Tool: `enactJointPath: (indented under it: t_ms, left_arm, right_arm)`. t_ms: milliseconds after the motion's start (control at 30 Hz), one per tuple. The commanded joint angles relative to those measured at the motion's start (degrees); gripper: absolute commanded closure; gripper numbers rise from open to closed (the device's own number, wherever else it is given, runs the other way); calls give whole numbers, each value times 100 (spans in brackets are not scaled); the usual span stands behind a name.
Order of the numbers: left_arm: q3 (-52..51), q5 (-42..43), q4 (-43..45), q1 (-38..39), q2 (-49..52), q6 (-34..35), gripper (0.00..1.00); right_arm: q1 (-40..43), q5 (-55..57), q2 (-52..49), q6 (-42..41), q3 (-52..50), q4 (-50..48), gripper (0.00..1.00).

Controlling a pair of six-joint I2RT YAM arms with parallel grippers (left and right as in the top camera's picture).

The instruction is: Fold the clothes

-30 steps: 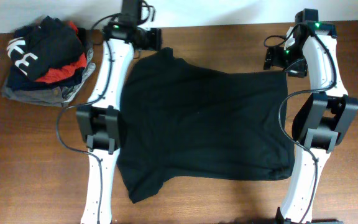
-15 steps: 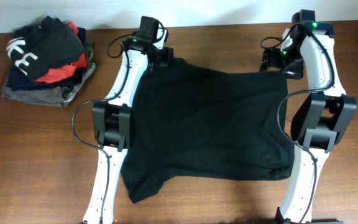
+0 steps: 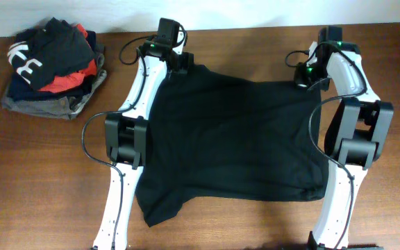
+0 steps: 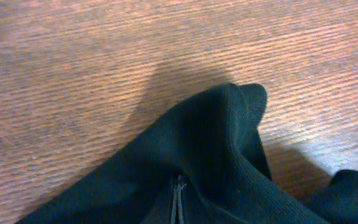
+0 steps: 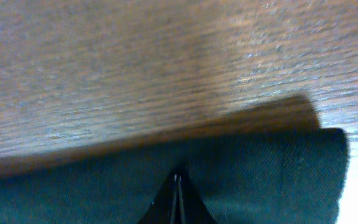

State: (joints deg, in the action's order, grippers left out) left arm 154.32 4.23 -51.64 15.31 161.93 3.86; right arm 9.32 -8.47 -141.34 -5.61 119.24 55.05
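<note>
The top (image 3: 231, 146) lies spread flat on the table (image 3: 47, 180) between the two arms, with one sleeve sticking out at its near left corner. The left gripper (image 4: 178, 186) is at the far left corner, its jaws pressed together on a small pinch of cloth just behind a humped, ribbed edge. The right gripper (image 5: 178, 183) is at the far right corner, jaws likewise clamped on the cloth close to its edge. Both bites look shallow, so the main risk is that soft fabric slides out of one grip as the far edge is raised and drawn toward the near side. That corner would drop and the fold would come out crooked. A pinch this thin may also catch only the upper layer, so the layers would part and the lower one stay on the wood. If the arms do not rise and travel evenly, the cloth could twist or bunch, and the loose sleeve may end up crumpled underneath. The pile (image 3: 51, 69) of other garments sits well apart at the far left.
</note>
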Motion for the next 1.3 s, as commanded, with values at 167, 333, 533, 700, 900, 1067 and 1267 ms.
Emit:
enactJointPath:
  t_ms: [167, 333, 533, 700, 900, 1067, 1267]
  left_arm:
    - [17, -415, 188, -61, 400, -52, 99]
    - [17, -623, 197, -243, 514, -76, 99]
    - [17, -1123, 435, -540, 597, -94, 99]
    - [20, -1123, 570, -767, 597, -92, 99]
    - [164, -1119, 380, -911, 568, -92, 88]
    - [745, -1119, -72, -872, 391, -92, 37]
    - [1641, -798, -538, -715, 15, -92, 24]
  right_arm:
    - [-26, 918, -81, 28, -358, -258, 96]
    - [-22, 1276, -92, 28, -358, -262, 96]
    - [-22, 1412, -92, 26, -358, -483, 96]
    - [-22, 1532, -92, 24, -356, -629, 94]
    - [-22, 2035, -79, 26, -181, -439, 66]
    - [-24, 2031, 26, -337, 404, 92, 52]
    - [-28, 1814, 192, -431, 1569, 903, 25]
